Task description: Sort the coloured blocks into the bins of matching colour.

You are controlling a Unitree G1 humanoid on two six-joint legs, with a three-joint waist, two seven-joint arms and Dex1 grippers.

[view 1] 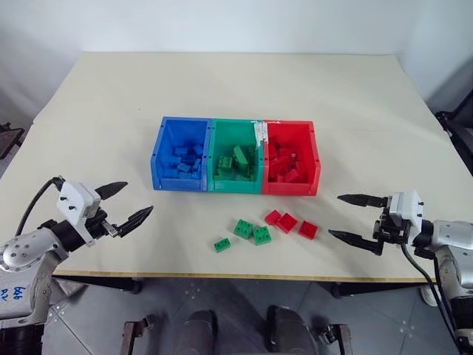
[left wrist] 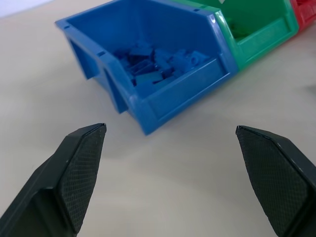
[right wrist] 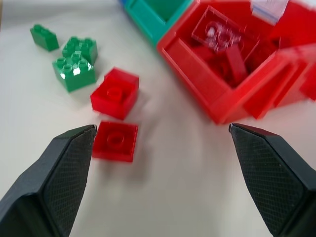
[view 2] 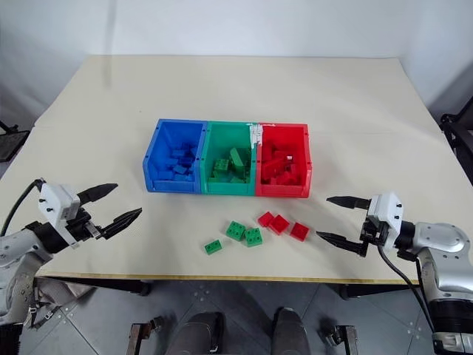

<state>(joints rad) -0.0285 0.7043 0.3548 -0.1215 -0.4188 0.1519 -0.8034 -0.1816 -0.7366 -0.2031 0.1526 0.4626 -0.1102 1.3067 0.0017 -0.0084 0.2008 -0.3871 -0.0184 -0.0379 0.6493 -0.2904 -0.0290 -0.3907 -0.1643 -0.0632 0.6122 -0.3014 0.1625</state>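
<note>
Three joined bins stand mid-table: blue point(view 1: 179, 183), green point(view 1: 235, 185) and red point(view 1: 290, 186), each holding blocks of its own colour. In front of them, loose on the table, lie three green blocks point(view 1: 243, 228) point(view 1: 261, 235) point(view 1: 222, 244) and three red blocks point(view 1: 273, 217) point(view 1: 287, 222) point(view 1: 308, 230). My left gripper point(view 1: 138, 198) hovers open and empty at the front left, pointing toward the blue bin point(left wrist: 177, 94). At the front right my right gripper point(view 1: 335, 216) is open and empty, just right of the red blocks point(right wrist: 115, 140).
The beige table's front edge point(view 1: 236, 275) runs just below the loose blocks. A white label strip point(view 1: 260, 133) sits between the green and red bins. Bare tabletop lies behind and beside the bins. Dark equipment point(view 1: 460, 126) stands off the table's right side.
</note>
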